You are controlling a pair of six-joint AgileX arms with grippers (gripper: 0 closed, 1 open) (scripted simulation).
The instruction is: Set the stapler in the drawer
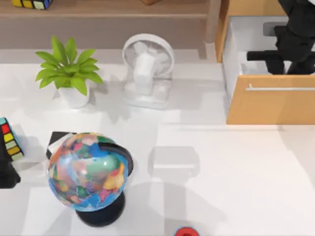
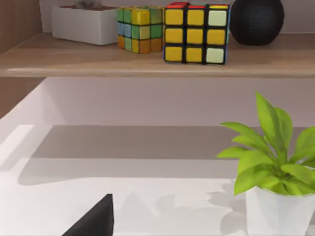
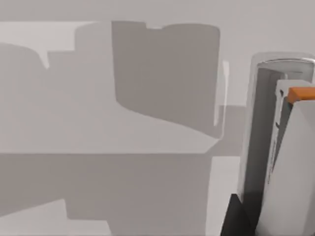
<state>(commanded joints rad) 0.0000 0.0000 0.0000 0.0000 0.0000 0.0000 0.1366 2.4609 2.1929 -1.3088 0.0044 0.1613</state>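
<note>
At two o'clock over the open drawer [image 1: 256, 105], the right gripper [image 1: 275, 59] holds the stapler [image 3: 275, 147] clamped inside its white walls, so placing seems underway; next, lowering and letting go

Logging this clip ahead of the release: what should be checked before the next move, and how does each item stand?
1. Light tan wooden drawer pulled open: ok.
2. Right gripper over the drawer's white inside: ok.
3. Small white stapler close by that gripper: ok.
4. Stapler resting on the drawer floor: cannot tell.
5. Left arm parked at the table's left edge, away from the drawer: ok.
</note>
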